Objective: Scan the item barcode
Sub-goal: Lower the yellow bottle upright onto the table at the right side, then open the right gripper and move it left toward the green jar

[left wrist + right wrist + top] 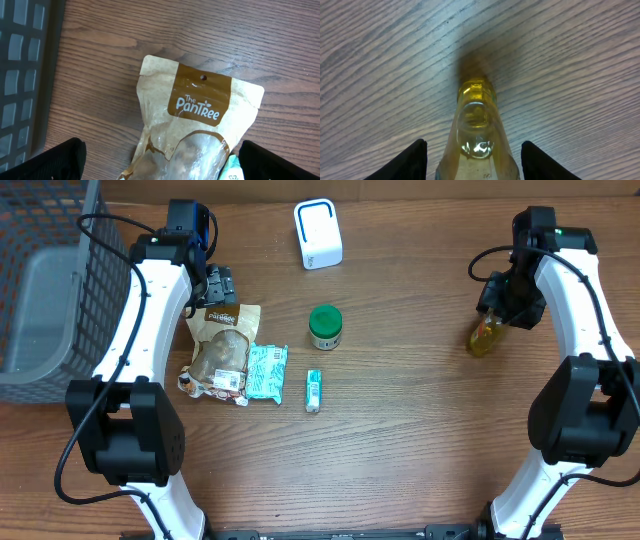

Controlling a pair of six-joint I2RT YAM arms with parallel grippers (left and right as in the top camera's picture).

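From up high, over the tabletop (420, 440), I see both my arms. My right jaws are out on my right side, at the yellow bottle (484, 337). The bottle is on the wood, well apart from the white box (318, 235) at the far side. My left jaws hang over the top end of a brown pouch (225, 345). A blue-green packet (266, 372) lies touching the pouch, and a small tube (314, 391) lies just beside the packet. A jar with a green lid (325, 327) stands between the pouch and the bottle, nearer the pouch. A dark wire basket (60, 280) sits at my left edge.

Down at my left wrist, my two fingers (55, 160) show only in the bottom corners. So the left jaws are wide open and hold nothing. The pouch lies under them.

Down at my right wrist, the bottle runs up the middle between my two fingers (415, 160), with its cap end pointing up toward me. The right jaws are partly open. A thin strip of wood shows on each side of the bottle, so they do not squeeze it. I cannot tell if the bottle stands straight or tilts.
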